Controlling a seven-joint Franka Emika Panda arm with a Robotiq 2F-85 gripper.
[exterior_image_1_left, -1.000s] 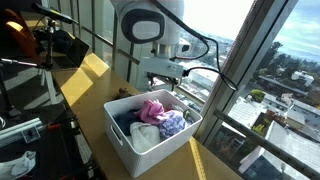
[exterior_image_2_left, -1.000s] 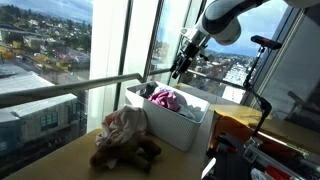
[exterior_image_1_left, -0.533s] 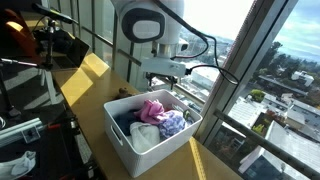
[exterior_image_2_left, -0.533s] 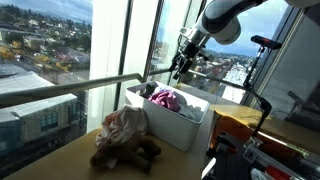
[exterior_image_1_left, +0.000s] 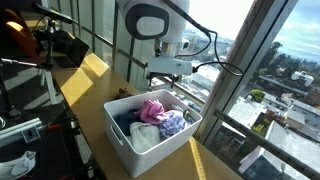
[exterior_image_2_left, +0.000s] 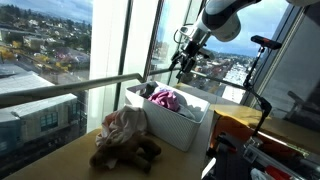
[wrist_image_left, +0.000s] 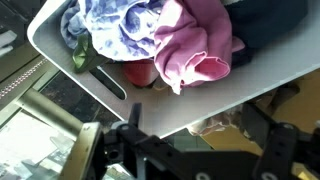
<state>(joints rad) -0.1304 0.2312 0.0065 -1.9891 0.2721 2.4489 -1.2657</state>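
- The gripper is hanging released over the bin – its jaws are standing wide apart and nothing is sitting between them
- In the wrist view the gripper is showing its two dark fingers spread to either side, with the bin's contents lying well apart from them
- The pink cloth is lying nearest under the gripper, bunched on top of the pile and not touching the fingers
- The blue patterned cloth is lying just beside the pink cloth, pressing against it
- A white cloth and a dark cloth are filling the nearer part of the bin in an exterior view
- The white bin is holding all these cloths – it is standing on the wooden table beside the big window
- A heap, a pale pink cloth over a brown stuffed toy, is lying on the table just outside the bin, touching its wall
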